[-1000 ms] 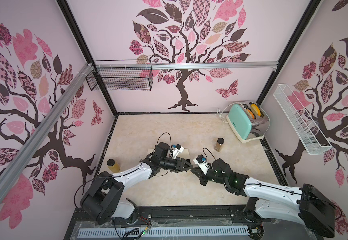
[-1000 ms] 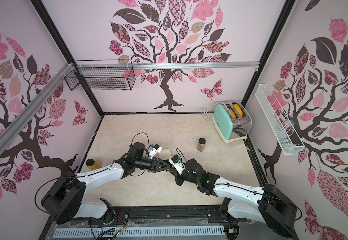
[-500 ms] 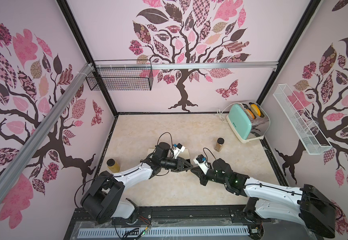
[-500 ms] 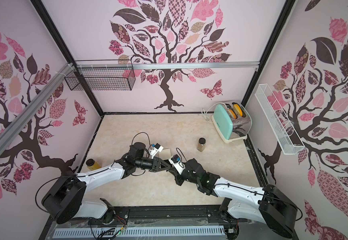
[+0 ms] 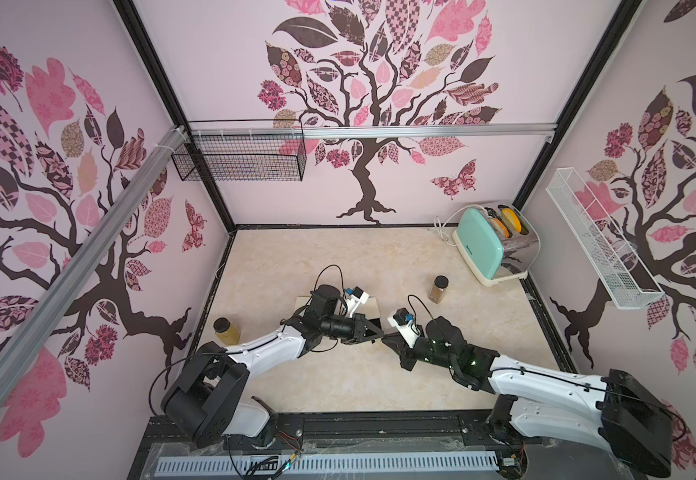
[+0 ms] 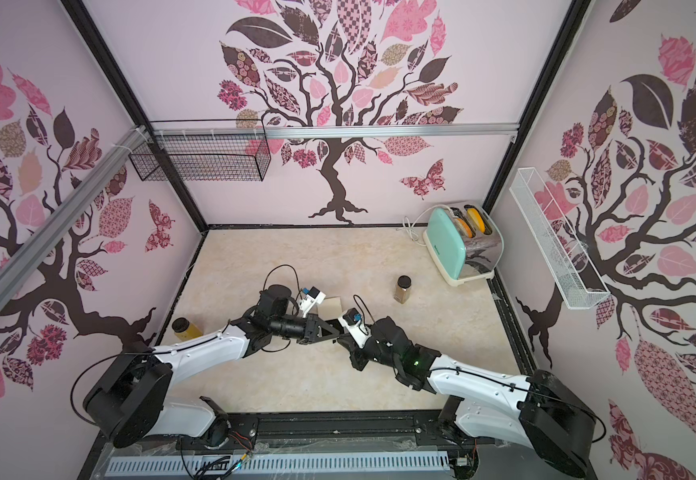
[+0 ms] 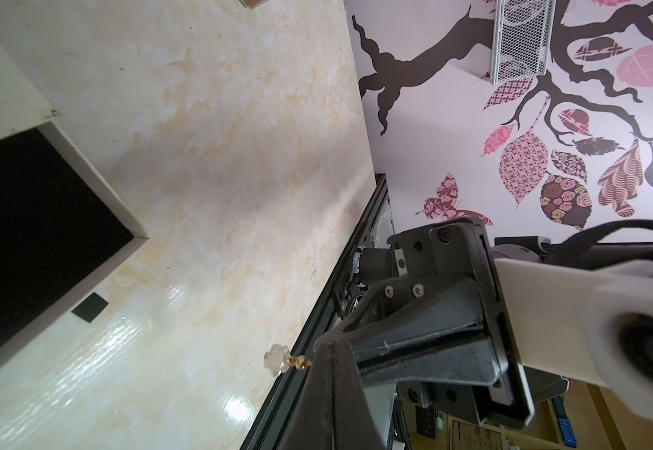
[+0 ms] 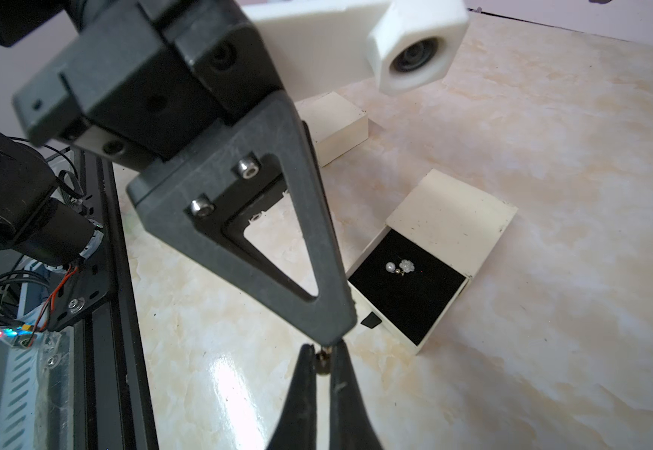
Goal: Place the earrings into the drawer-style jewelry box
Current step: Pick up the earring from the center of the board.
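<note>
**Handover under way**

The left gripper [image 8: 332,336] has just clamped the white-flower earring [image 7: 278,358] by its golden link. The right gripper [image 8: 323,356] starts easing — gap narrow, hold unclear. In both top views the black-lined cream drawer [image 8: 414,307] sits just at 11 o'clock of the meeting grippers — drop-off likely next.

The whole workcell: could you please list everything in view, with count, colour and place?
Cream drawer-style jewelry box: one, black-lined drawer pulled open, mid-table.
Second plain box: one, cream, close beside it.
Pearl earring: one, white, in the drawer.
Flower earring: one, white, beside the pearl.
Second flower earring with gold link: one, white, aloft where the gripper tips meet.
Toaster: one, mint green, far right corner.
Glass jars: two, black-lidded, one yellow-filled at the table's left edge, one brown-filled nearer the toaster.
Wire basket: one, black, back wall.
Mesh shelf: one, white, right wall.
Left gripper: one, black, shut on the second flower earring.
Right gripper: one, black, fingers flanking it.
</note>
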Controlling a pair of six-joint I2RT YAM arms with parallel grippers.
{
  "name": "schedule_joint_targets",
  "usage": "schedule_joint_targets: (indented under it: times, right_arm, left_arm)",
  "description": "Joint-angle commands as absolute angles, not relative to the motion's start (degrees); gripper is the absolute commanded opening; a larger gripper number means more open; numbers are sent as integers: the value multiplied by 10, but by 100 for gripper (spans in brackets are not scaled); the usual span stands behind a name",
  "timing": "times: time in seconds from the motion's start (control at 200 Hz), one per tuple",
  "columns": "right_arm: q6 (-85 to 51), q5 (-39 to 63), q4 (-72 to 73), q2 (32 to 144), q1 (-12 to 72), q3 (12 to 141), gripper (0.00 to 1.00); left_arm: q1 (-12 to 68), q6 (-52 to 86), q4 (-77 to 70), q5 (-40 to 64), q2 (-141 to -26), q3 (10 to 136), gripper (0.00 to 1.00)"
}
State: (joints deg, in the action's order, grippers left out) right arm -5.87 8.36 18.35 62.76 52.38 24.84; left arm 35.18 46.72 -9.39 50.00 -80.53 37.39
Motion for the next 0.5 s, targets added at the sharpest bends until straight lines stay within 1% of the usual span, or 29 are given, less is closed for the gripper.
schedule_joint_targets:
  times: [0.0,0.05,0.125,0.22,0.26,0.315,0.41,0.495]
  right_arm:
    - [-93,79,160,625,522,275,27]
    - [-130,86,143,613,510,279,37]
    - [-220,131,134,600,473,280,44]
    - [-340,279,174,607,395,274,43]
    - [-380,346,214,617,366,266,43]
    - [-435,413,284,634,338,253,41]
    - [-529,462,420,666,311,223,39]
    - [-575,472,488,683,295,211,38]
  left_arm:
    - [353,469,-97,503,-809,382,0]
    - [351,476,-97,494,-808,382,0]
    - [348,500,-108,477,-807,377,0]
    - [342,565,-169,464,-817,366,0]
    - [340,603,-215,463,-826,359,0]
    - [339,650,-265,462,-843,354,0]
    - [340,727,-353,461,-866,342,0]
    - [341,773,-409,453,-878,333,0]
